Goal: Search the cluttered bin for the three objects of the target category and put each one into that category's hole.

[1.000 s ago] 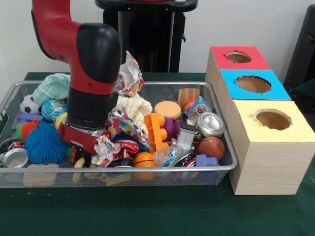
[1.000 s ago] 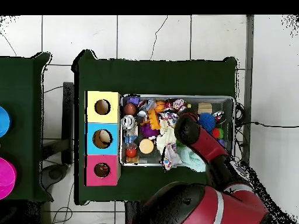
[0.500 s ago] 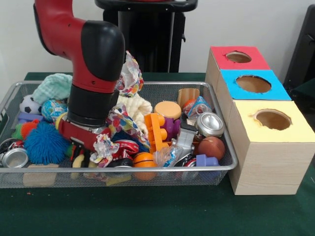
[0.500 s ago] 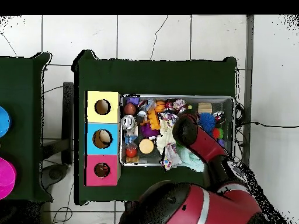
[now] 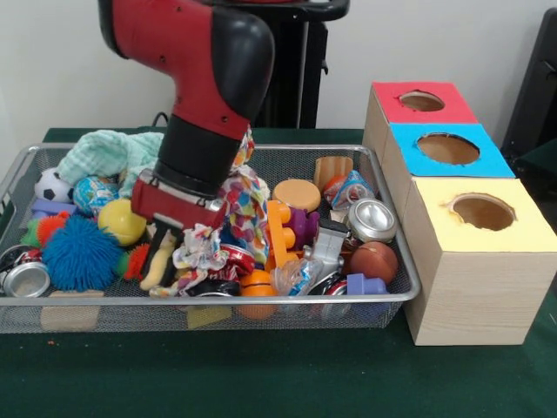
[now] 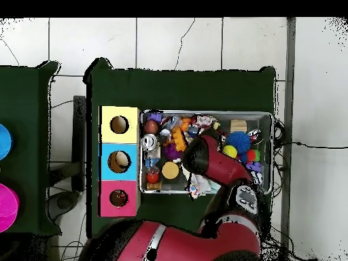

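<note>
My gripper point(image 5: 164, 248) hangs low over the right-middle of the wire bin point(image 5: 261, 300), shut on a pale yellow banana-shaped toy point(image 5: 158, 266) that dangles beneath it. A crumpled colourful wrapper point(image 5: 202, 252) clings to the gripper's left side. Three boxes stand to the left of the bin, with a red-topped hole point(image 5: 422, 101), a blue-topped hole point(image 5: 448, 148) and a yellow-topped hole point(image 5: 483, 212). In the overhead view the red arm point(image 6: 207, 160) covers the gripper.
The bin also holds a yellow ball point(image 5: 122, 221), a blue spiky ball point(image 5: 78, 252), a small soccer ball point(image 5: 50, 185), a green cloth point(image 5: 104, 152), an orange block point(image 5: 280, 231), a silver can point(image 5: 372, 219) and a brown ball point(image 5: 374, 261).
The arm has risen a little. The banana-shaped toy has come up with the gripper, and the yellow ball is now uncovered.
</note>
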`<action>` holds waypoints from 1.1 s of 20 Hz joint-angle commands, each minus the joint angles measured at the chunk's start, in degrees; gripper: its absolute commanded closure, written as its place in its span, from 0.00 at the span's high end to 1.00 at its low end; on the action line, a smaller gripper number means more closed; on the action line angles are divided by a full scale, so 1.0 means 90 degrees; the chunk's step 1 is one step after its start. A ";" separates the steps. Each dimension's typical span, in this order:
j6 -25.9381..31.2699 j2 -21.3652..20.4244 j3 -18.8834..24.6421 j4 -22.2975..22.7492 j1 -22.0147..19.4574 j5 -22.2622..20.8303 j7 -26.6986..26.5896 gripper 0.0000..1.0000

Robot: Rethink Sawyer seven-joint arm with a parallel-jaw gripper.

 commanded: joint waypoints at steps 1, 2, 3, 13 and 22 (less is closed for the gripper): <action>-0.0697 0.0056 -0.0772 0.0167 0.0645 -0.0835 0.0320 0.00; -0.0683 0.0013 -0.0813 0.0116 0.0638 -0.0937 0.0348 0.00; -0.0711 -0.0010 -0.0914 0.0143 0.0706 -0.0972 0.0393 0.00; 0.0880 -0.0474 -0.1680 -0.0144 0.1247 -0.0763 0.0387 0.00; 0.2003 -0.0393 -0.2459 0.0578 0.2287 -0.0089 0.1478 0.00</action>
